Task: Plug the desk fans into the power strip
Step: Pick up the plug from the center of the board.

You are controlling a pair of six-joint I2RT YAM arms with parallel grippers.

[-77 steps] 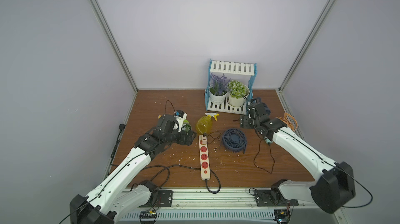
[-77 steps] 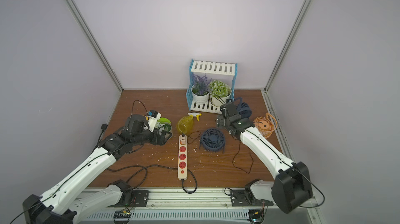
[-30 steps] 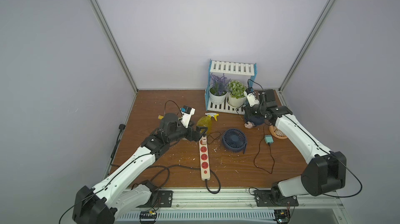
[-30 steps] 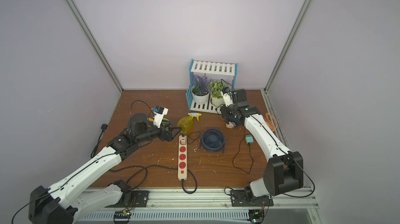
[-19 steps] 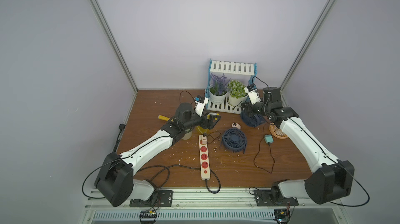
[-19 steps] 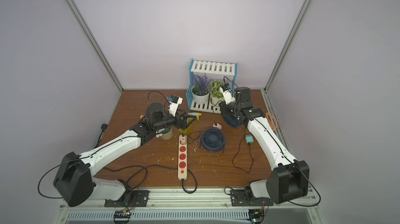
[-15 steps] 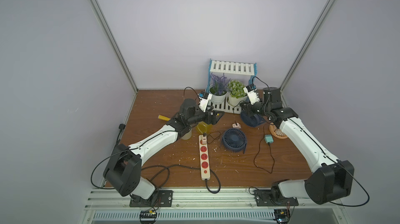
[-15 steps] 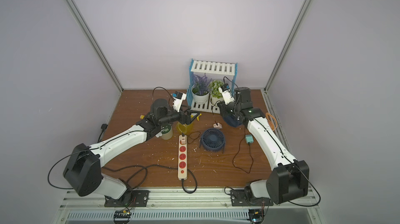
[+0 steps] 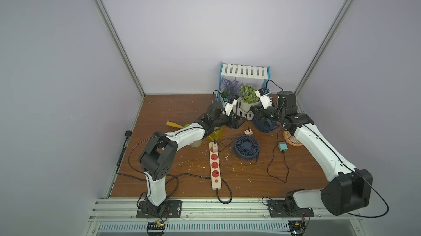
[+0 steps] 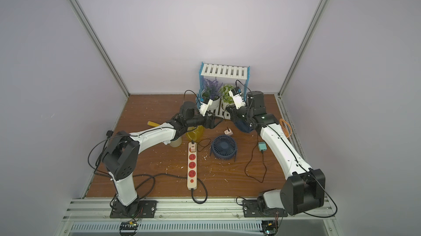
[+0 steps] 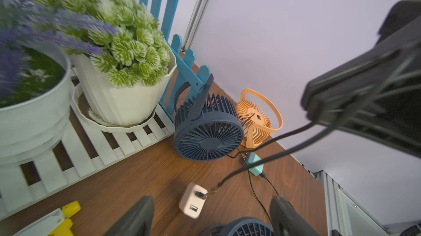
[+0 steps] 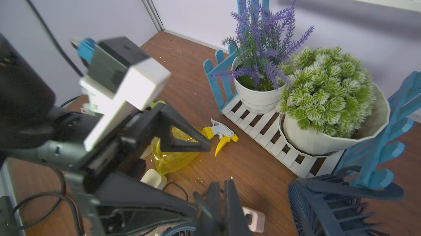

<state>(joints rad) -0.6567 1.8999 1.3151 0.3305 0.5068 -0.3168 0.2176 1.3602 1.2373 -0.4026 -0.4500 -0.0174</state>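
Observation:
The cream power strip lies lengthwise at mid-table, with one plug in its far socket. A dark blue desk fan stands upright by the plant shelf. Its black cord runs up into my right gripper, which is shut on it, then down to a pink adapter on the wood. My left gripper hovers just left of the adapter, open and holding nothing.
A second dark blue fan lies face-up beside the strip. An orange fan and a teal adapter sit at the right. The blue-and-white shelf with two potted plants stands behind. A yellow spray bottle lies under my left arm.
My left arm swung from the strip's left side toward the back right, ending beside the pink adapter, and its jaws narrowed a little. The right gripper stayed shut near the shelf.

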